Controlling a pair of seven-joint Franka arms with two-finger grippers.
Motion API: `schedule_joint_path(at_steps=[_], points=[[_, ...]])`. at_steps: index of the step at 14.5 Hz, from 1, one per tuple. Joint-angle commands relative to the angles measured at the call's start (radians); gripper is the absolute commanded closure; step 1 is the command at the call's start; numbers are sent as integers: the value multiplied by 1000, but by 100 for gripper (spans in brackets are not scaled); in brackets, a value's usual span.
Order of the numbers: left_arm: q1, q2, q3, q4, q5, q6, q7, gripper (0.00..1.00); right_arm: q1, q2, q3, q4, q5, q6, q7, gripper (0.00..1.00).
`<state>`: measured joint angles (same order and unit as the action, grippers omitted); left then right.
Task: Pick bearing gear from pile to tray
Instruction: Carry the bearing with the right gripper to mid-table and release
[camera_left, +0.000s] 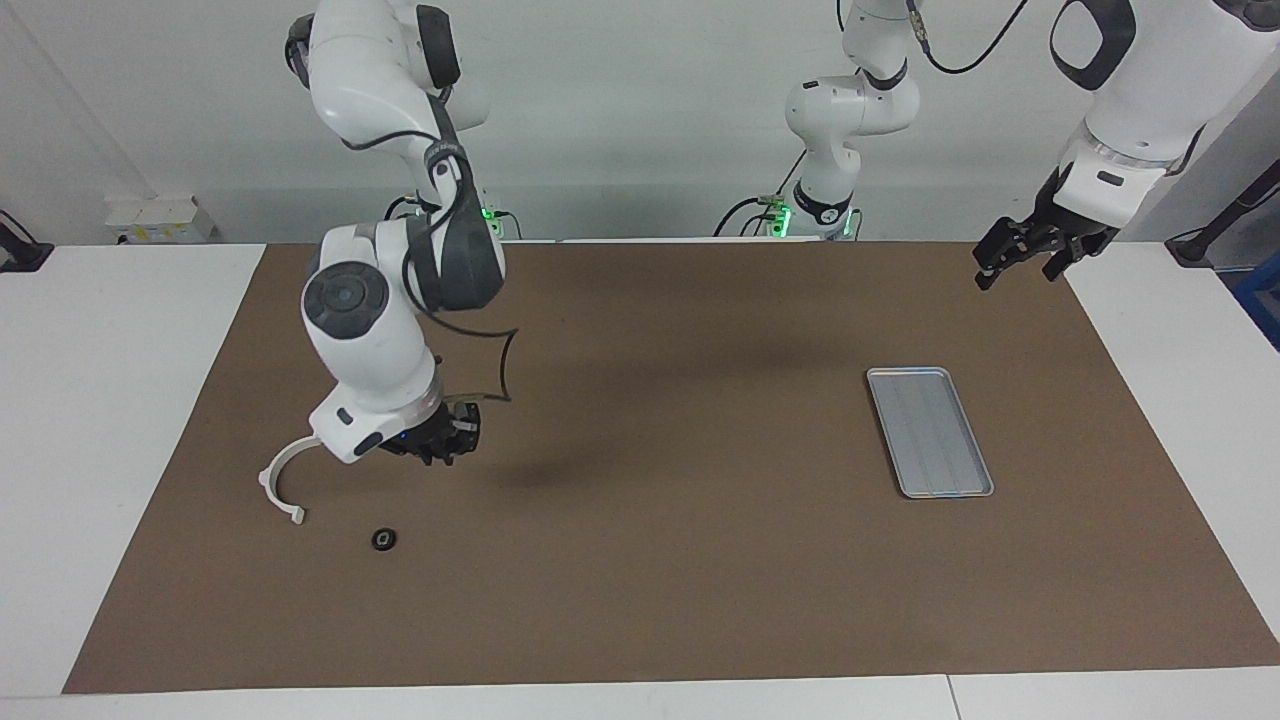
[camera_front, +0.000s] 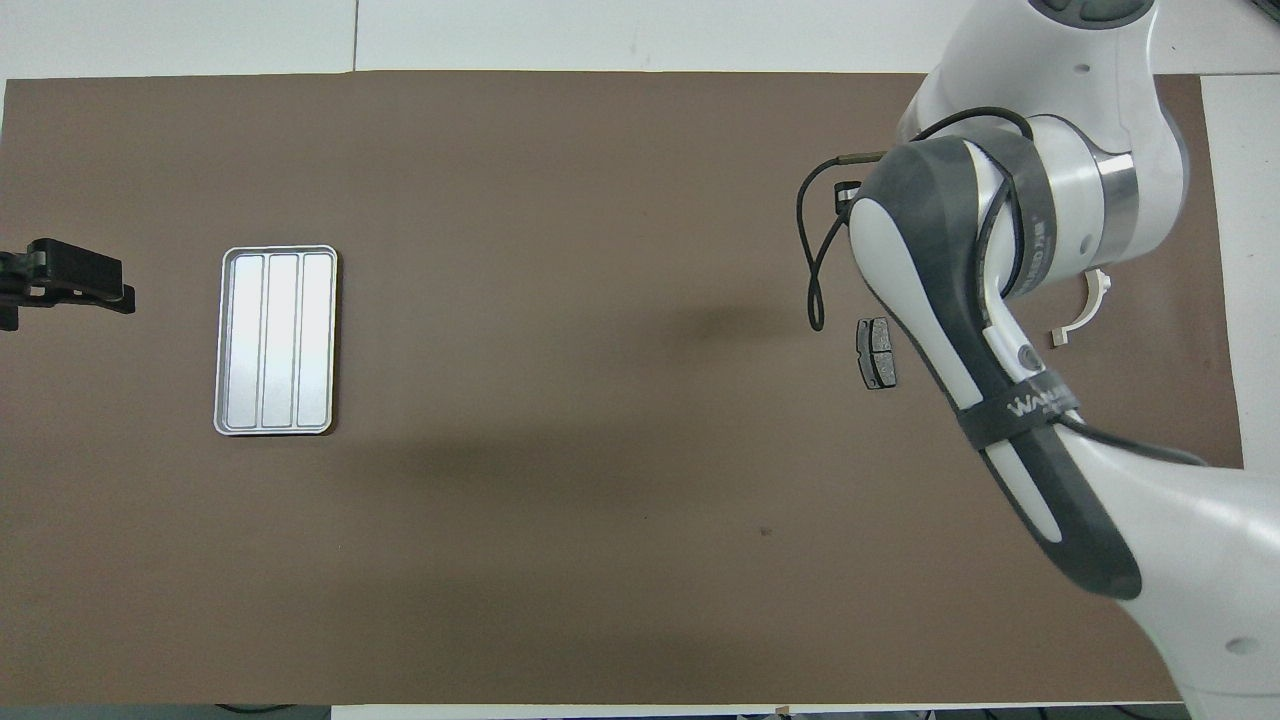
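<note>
Right gripper (camera_left: 437, 447) raised over pile (camera_left: 383, 539), tray (camera_left: 929, 431) apart

Empty ridged tray (camera_left: 930, 432), loose pile (camera_left: 384, 539) well apart

Silver-grey ridged tray (camera_left: 930, 432), white bracket (camera_left: 280, 482), black round piece (camera_left: 384, 539), brown mat (camera_left: 680, 580).

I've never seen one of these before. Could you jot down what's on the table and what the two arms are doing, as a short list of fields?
Surface: brown mat on a white table
Tray: small silver-grey ridged metal tray, nothing in it, toward the left arm's end
Parts: white curved half-ring bracket; small black round piece; dark grey brake pad
Right gripper: raised over the parts
Left gripper: waiting, raised at the mat's edge
</note>
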<state>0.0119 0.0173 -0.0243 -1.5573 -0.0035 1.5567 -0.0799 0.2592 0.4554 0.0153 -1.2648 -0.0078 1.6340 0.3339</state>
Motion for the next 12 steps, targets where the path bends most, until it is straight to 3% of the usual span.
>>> schedule_joint_path(at_steps=[1, 5, 9, 12], points=[[-1, -13, 0, -15, 0, -9, -11, 0, 93, 0, 49, 62, 22, -57, 292, 100], [-1, -13, 0, -15, 0, -9, -11, 0, 271, 8, 65, 53, 55, 76, 716, 100], [-1, -13, 0, -15, 0, -9, -11, 0, 348, 61, 65, 5, 37, 197, 849, 100], [-1, -13, 0, -15, 0, -9, -11, 0, 419, 179, 63, 12, -32, 252, 945, 100]])
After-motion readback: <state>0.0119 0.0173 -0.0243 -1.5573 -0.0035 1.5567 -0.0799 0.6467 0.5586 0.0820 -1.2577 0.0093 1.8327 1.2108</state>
